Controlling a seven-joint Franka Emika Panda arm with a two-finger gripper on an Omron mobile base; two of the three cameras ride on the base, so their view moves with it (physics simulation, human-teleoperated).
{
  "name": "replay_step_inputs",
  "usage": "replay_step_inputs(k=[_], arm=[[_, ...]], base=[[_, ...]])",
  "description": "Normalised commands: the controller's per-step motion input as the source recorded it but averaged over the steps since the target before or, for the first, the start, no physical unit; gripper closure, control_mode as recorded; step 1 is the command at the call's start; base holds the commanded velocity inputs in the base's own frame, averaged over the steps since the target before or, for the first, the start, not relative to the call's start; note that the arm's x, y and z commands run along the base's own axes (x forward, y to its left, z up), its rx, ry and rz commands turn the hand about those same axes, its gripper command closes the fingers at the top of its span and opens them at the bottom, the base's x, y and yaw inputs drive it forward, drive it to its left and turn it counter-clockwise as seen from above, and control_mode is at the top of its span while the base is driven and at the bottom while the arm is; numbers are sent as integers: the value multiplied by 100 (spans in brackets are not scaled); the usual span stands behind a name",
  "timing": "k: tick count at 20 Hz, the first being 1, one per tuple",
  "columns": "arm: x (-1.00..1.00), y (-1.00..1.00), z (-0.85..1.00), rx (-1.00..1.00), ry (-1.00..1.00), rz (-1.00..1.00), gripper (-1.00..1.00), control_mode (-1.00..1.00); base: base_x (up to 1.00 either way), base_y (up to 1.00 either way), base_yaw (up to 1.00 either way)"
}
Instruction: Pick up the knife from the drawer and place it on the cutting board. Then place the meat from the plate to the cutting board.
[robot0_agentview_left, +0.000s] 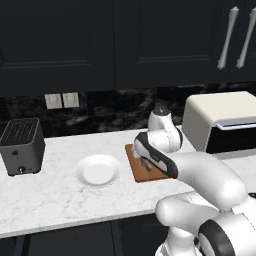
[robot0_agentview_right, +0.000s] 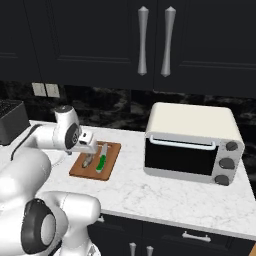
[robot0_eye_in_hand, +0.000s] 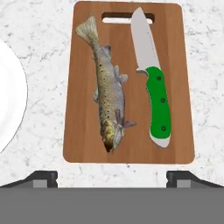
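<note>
one knife (robot0_eye_in_hand: 152, 92) and one meat (robot0_eye_in_hand: 108, 94) on one cutting board (robot0_eye_in_hand: 83, 144); jaws wide open, holding nothing.

Kitchen: marble counter (robot0_agentview_left: 55, 192), toaster (robot0_agentview_left: 21, 146), toaster oven (robot0_agentview_right: 192, 145), black cabinets (robot0_agentview_right: 75, 40).

Looking straight down on the cutting board (robot0_eye_in_hand: 129, 131), the meat (robot0_eye_in_hand: 109, 94) lies along its left half, the knife (robot0_eye_in_hand: 151, 83) beside it, apart, with the plate (robot0_eye_in_hand: 11, 96) edging the marble counter (robot0_eye_in_hand: 39, 43)
</note>
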Motion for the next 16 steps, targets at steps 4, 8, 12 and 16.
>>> replay_step_inputs(k=[4, 8, 12, 16], arm=[[-66, -9, 53, 0, -9, 0, -100, -100], [-65, -14, 52, 0, -10, 0, -100, -100], [-54, -14, 54, 0, -15, 0, -100, -100], [-42, -9, 65, 1, -16, 0, -100, -100]], base=[[0, 0, 0], [0, 0, 0], [0, 0, 0], [0, 0, 0]])
